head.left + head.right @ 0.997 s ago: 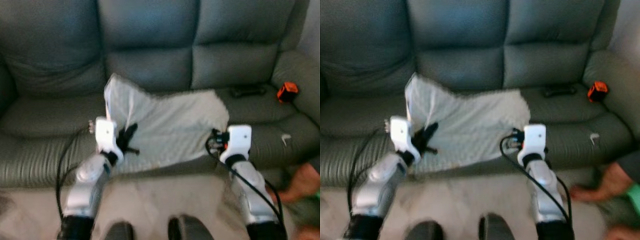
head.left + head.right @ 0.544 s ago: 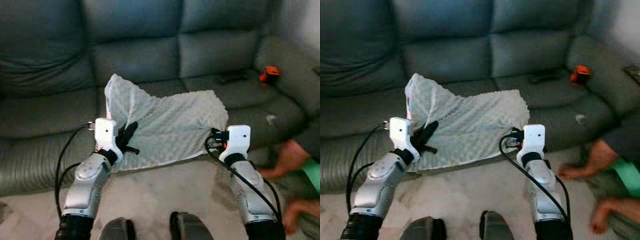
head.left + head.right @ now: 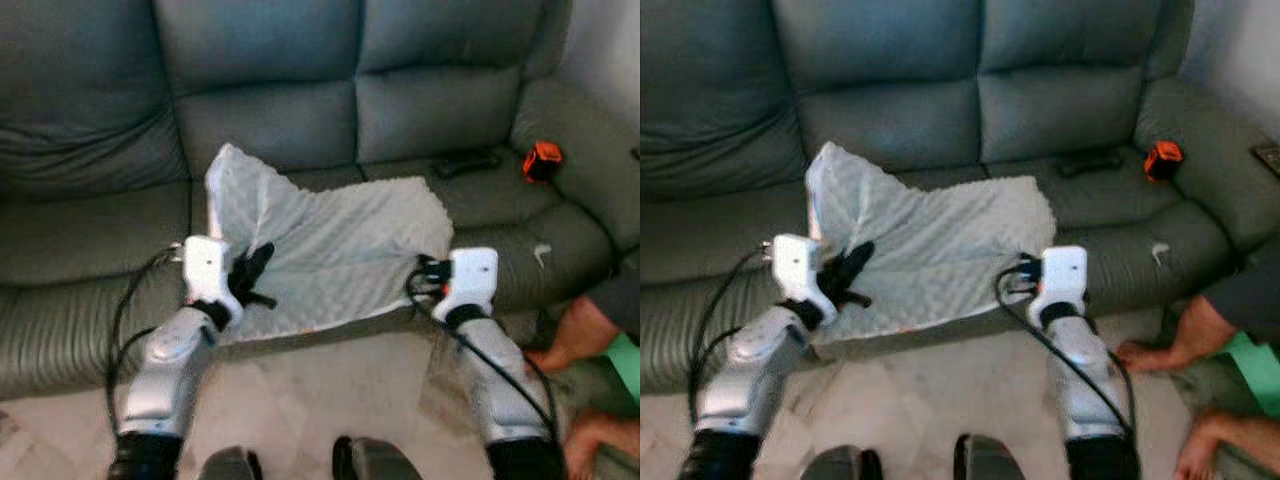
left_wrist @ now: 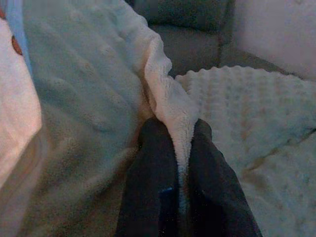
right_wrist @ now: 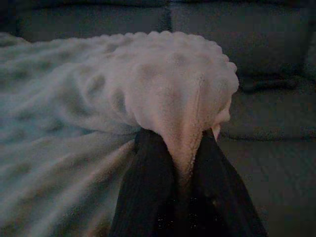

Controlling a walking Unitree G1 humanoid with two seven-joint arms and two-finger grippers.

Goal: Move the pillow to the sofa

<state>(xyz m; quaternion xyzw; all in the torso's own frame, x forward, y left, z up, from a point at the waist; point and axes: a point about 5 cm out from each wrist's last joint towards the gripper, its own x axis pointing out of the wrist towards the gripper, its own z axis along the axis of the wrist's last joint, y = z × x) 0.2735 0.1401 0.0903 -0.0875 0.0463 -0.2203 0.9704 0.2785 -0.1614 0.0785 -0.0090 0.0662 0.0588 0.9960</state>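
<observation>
Head views look down on the sofa (image 3: pixel 300 110); wrist views sit close against the pillow (image 4: pixel 89 98).

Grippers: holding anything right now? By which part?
Both hold the pillow: left gripper pinches a fold at its near left edge, right gripper pinches its near right corner.

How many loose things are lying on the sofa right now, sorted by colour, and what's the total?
Pale grey-white: 0, the pillow is in the air, pinched by the left hand and the right hand
Orange and black: 1, the small object
Black: 2, the flat object and the one on the right armrest
White: 1, the scrap
Total: 4
</observation>
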